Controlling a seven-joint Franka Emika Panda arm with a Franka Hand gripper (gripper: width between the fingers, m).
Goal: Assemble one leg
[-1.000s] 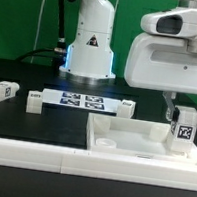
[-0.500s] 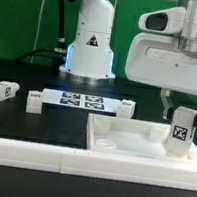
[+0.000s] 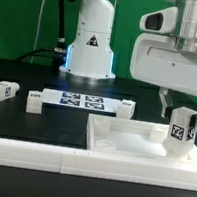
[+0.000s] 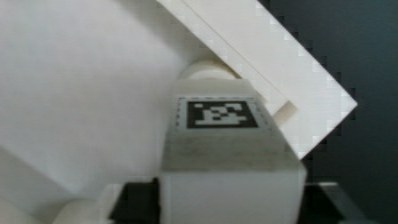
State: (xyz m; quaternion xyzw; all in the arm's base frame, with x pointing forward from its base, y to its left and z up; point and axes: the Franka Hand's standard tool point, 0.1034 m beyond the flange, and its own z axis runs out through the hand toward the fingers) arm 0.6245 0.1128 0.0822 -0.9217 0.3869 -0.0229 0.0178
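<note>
The leg (image 3: 180,129), a short white post with a black-and-white tag, stands upright at the near right corner of the large white panel (image 3: 131,143) on the exterior view's right. My gripper (image 3: 183,106) is closed on it, with a finger on either side, so it is holding it. In the wrist view the leg (image 4: 228,150) fills the space between the dark pads (image 4: 135,200) of the gripper (image 4: 228,208), with its foot at a round corner socket of the panel (image 4: 71,90).
The marker board (image 3: 81,100) lies at the back middle. Loose white legs lie beside it: one (image 3: 1,91) at the far left, one (image 3: 34,100) next to it, and one (image 3: 126,108) right of the board. The arm's base (image 3: 88,45) stands behind.
My gripper has moved sideways by a small amount. The leg has stayed in its grip.
</note>
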